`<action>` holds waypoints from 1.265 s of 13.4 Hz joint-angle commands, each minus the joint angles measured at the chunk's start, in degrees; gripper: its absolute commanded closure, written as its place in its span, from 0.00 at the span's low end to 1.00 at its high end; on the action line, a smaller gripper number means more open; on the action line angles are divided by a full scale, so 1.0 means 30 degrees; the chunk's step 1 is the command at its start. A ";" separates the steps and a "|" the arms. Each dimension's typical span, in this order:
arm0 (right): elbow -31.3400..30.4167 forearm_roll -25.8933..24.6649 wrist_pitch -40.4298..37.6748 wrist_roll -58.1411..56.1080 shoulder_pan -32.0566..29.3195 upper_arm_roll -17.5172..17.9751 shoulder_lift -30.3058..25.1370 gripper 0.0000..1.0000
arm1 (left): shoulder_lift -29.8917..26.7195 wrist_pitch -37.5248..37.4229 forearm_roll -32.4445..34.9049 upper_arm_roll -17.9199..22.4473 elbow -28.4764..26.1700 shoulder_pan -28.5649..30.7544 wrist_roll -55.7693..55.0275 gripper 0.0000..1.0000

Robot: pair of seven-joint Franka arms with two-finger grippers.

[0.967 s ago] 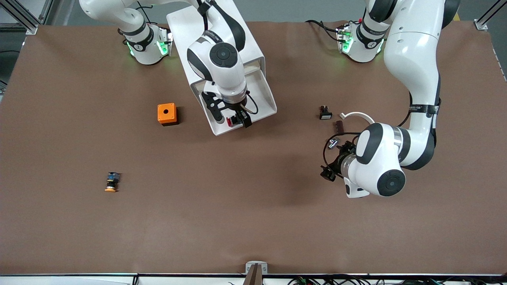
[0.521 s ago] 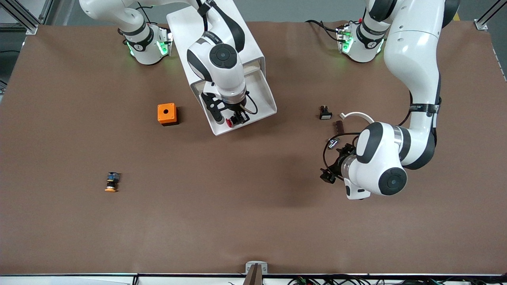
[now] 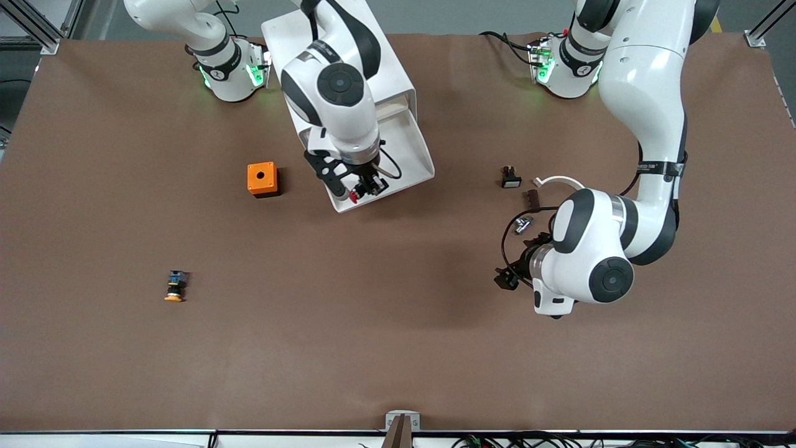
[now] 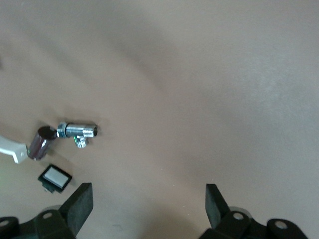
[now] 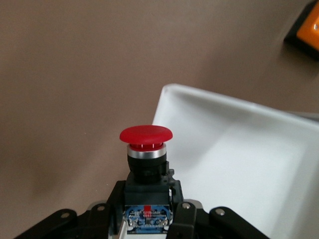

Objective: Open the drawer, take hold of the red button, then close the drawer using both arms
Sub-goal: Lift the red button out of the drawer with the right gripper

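Observation:
The drawer [image 3: 410, 152] stands pulled out of the white cabinet [image 3: 283, 43], its white tray open. My right gripper [image 3: 365, 188] is shut on the button [image 3: 354, 196] and holds it over the drawer's front corner. In the right wrist view the button [image 5: 146, 137] shows its red cap, black middle and blue rear block, clamped in the right gripper [image 5: 147, 199] above the drawer's rim [image 5: 199, 97]. My left gripper [image 3: 507, 277] hangs open and empty over bare table toward the left arm's end; in the left wrist view [image 4: 148, 199] nothing lies between its jaws.
An orange box [image 3: 262, 179] stands beside the drawer. An orange-capped button [image 3: 175, 287] lies nearer the camera. A white-faced button [image 3: 510, 178], a brown piece [image 3: 532, 198], a white hook [image 3: 563, 182] and a chrome fitting [image 3: 522, 225] lie by the left arm.
My right gripper has risen and shifted toward the right arm's end with the red button in it. The left arm has drifted slightly toward the camera.

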 commanded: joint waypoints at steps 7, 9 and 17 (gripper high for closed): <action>0.2105 0.0795 -0.3627 -1.6242 -0.7192 0.0038 -0.0344 0.99 | -0.0479 0.2841 -0.0291 -0.0997 -0.0553 -0.0854 0.0472 0.00; 0.2017 0.0766 -0.3540 -2.0051 -0.8834 0.0009 -0.0227 0.98 | -0.0390 0.2929 0.0000 -0.0939 -0.1252 -0.1789 0.0472 0.00; 0.1958 0.0736 -0.0120 -2.8908 -1.2529 0.0009 0.3429 0.98 | 0.0167 0.3193 -0.0027 -0.0997 -0.1725 -0.3872 0.0063 0.00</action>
